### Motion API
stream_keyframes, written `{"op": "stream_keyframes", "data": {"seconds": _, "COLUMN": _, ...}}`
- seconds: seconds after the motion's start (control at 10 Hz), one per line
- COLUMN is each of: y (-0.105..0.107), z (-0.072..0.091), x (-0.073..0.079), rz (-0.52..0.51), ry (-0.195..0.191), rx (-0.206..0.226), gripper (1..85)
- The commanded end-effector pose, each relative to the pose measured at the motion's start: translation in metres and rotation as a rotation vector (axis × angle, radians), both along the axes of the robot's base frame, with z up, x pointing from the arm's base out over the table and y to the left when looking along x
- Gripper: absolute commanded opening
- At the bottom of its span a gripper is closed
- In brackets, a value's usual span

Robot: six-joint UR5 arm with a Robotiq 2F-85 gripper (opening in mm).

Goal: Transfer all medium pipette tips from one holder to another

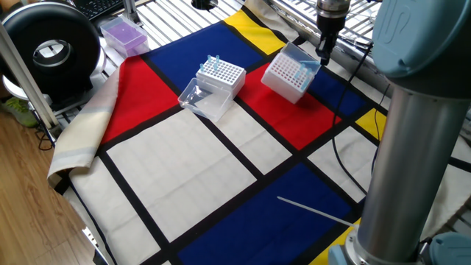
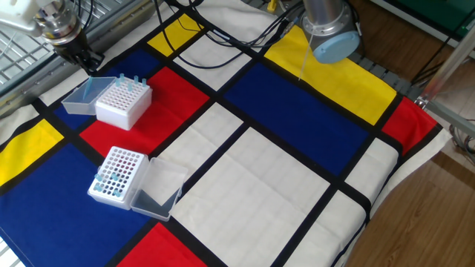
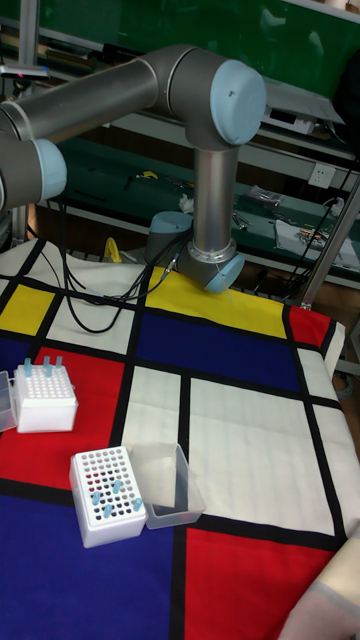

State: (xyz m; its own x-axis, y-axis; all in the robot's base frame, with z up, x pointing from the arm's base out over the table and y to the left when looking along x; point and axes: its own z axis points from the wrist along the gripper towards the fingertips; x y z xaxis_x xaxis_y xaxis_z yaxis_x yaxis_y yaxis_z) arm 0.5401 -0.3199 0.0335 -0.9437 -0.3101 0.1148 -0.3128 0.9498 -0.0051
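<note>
Pale-blue medium pipette tips (image 3: 110, 490) upright, split between both white racks

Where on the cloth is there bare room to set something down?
The large white panel beside the nearer tip box and the blue panel below the arm base are bare. It is crowded around the far tip box, where the gripper hangs.

Gripper (image 2: 83, 58): fingertip gap too small to judge. Far tip box (image 3: 42, 398): open lid cut by tall view's left edge. Arm base cropped in one fixed view.
</note>
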Motion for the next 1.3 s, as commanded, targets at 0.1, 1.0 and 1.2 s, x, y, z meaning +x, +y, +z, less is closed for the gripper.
{"op": "stream_keyframes", "data": {"seconds": 0.1, "y": 0.002, "z": 0.001, "x": 0.003, "rz": -0.011, "ry": -0.012, "rx": 0.010, "gripper": 1.3}}
{"op": "stream_keyframes", "data": {"seconds": 1.0, "y": 0.013, "z": 0.006, "x": 0.007, "rz": -0.054, "ry": -0.015, "rx": -0.008, "gripper": 1.3}}
{"op": "stream_keyframes", "data": {"seconds": 1.2, "y": 0.015, "z": 0.009, "x": 0.007, "rz": -0.060, "ry": -0.016, "rx": -0.015, "gripper": 1.3}}
